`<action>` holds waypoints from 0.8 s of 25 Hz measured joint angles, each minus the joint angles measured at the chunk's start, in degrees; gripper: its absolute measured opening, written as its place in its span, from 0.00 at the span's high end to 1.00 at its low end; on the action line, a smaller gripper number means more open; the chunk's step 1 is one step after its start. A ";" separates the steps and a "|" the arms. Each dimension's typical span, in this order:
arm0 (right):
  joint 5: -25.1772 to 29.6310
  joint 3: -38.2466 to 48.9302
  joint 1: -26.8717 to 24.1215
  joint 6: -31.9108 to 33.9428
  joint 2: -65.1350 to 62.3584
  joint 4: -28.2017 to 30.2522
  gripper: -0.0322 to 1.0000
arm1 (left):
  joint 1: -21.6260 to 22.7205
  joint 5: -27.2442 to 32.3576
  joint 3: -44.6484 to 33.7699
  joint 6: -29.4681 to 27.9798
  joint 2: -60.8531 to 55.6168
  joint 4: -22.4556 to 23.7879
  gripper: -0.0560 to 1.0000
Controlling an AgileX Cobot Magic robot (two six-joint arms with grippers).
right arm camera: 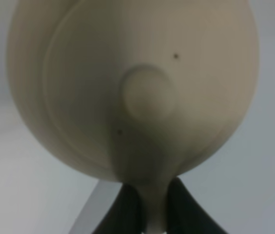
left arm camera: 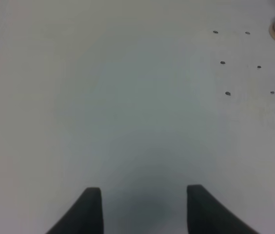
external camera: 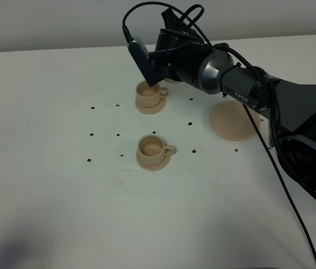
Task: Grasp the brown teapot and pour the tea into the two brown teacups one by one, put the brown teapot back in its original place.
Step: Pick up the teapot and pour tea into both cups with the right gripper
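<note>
Teapot first: the brown teapot (right arm camera: 142,92) hangs clear of the tabletop (external camera: 46,185), carried by the right gripper (right arm camera: 153,214), whose fingers (right arm camera: 184,209) pinch its loop handle from both sides. The wrist camera stares straight at the lid knob (right arm camera: 147,92), so I judge the pot is tipped over for pouring. From across the room the arm hides nearly all of it, and I see no spout and no stream of tea. It sits above the far teacup (external camera: 148,92), which looks like the cup being served. The near teacup (external camera: 150,147) waits its turn. The large saucer (external camera: 232,120) lies bare off to the right, kept free for the pot's return. The left gripper (left arm camera: 142,195) idles over plain tabletop with its fingers spread, holding nothing.

Counted: one teapot, two teacups, each on its own small saucer, one large saucer, two grippers.
</note>
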State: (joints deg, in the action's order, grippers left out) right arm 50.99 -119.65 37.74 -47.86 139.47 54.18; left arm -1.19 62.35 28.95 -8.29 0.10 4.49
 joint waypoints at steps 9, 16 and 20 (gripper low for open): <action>-1.36 0.00 0.30 -1.83 0.90 2.20 0.88 | 0.00 0.00 0.00 0.00 0.00 0.00 0.54; -1.68 0.00 0.30 -2.20 1.36 4.26 0.88 | 0.00 0.00 0.00 -0.05 0.00 0.00 0.54; -2.32 0.00 0.30 -2.44 1.40 5.67 0.88 | 0.00 0.00 0.00 -0.11 0.00 0.00 0.54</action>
State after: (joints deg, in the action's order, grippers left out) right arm 48.67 -119.65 38.04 -50.30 140.87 59.86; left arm -1.19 62.35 28.95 -8.39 0.10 4.49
